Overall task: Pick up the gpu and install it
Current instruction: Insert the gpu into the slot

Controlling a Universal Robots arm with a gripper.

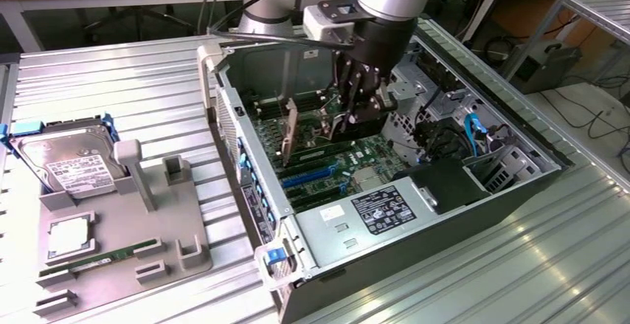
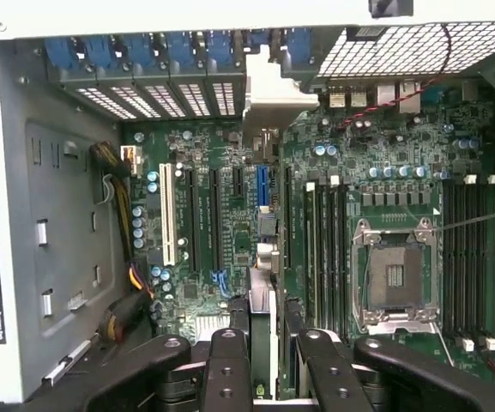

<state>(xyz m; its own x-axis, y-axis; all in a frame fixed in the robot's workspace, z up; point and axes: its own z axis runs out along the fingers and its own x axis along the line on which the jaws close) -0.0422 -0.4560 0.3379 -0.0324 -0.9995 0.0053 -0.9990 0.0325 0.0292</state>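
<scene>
The gpu (image 1: 292, 132) stands on edge inside the open computer case (image 1: 251, 213), which lies on its side on the ribbed metal worktop (image 1: 128, 80). In the exterior view its end bracket points toward the case wall on the exterior view's left, and the card runs from there under the tool (image 1: 355, 126). The tool reaches down from the arm into the case, over the green motherboard (image 1: 330, 163), with its fingers at the card's upper edge. To the exterior view's left, well apart from the case, a grey holder tray (image 1: 187, 257) carries a silver hard drive (image 1: 69, 163), a square silver chip (image 1: 69, 237) and a narrow green RAM stick (image 1: 103, 254). In the wrist view the gpu (image 2: 264, 313) is seen edge-on as a thin strip. Its pale metal bracket (image 2: 273, 90) lies by the row of blue clips (image 2: 144, 50) at the case's rear wall. The tool (image 2: 268, 352) is partly closed, with one dark finger on each side of the card, gripping it. The card lies in line with the short blue slot (image 2: 262, 184), between the white slot (image 2: 168, 215) and the empty processor socket (image 2: 395, 276). Whether its lower edge is seated in a slot cannot be told.
</scene>
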